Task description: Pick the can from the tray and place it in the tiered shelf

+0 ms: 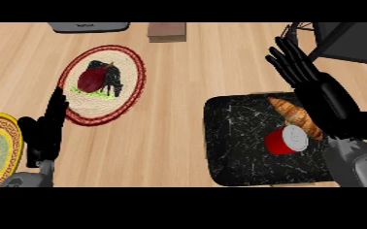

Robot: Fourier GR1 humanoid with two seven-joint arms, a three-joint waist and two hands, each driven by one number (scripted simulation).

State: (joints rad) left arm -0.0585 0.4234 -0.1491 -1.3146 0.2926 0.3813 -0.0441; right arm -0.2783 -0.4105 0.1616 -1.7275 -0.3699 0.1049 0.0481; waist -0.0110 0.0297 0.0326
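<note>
From the head view I look steeply down on the wooden counter (pixel 179 102). My right hand (pixel 305 75) comes in from the lower right and stretches over the far right part of the black marbled tray (pixel 237 150), its fingers straight and spread, pointing toward the upper left; it is released and holds nothing. The red can (pixel 288 139) lies on its side on the tray, pale end turned to the right, just left of my right wrist and not touched by the fingers, which reach well past it. A croissant (pixel 295 116) lies on the tray right beside the can, on its far side, partly tucked under my forearm. At the upper right corner I see dark wire and a dark panel, the tiered shelf (pixel 337 41) as far as I can tell, with my fingertips near its edge. My left hand (pixel 46 126) shows at the lower left, fingers up and relaxed, released and resting, next to a yellow-rimmed plate (pixel 8 145) cut by the left edge. Beyond it sits a round woven plate (pixel 132 85) with a red rim, bearing a dark red food item (pixel 91 80) on some dark and green bits. Along the far edge stand a grey object (pixel 90 26) and a brown block (pixel 167 31), both cut off.
</note>
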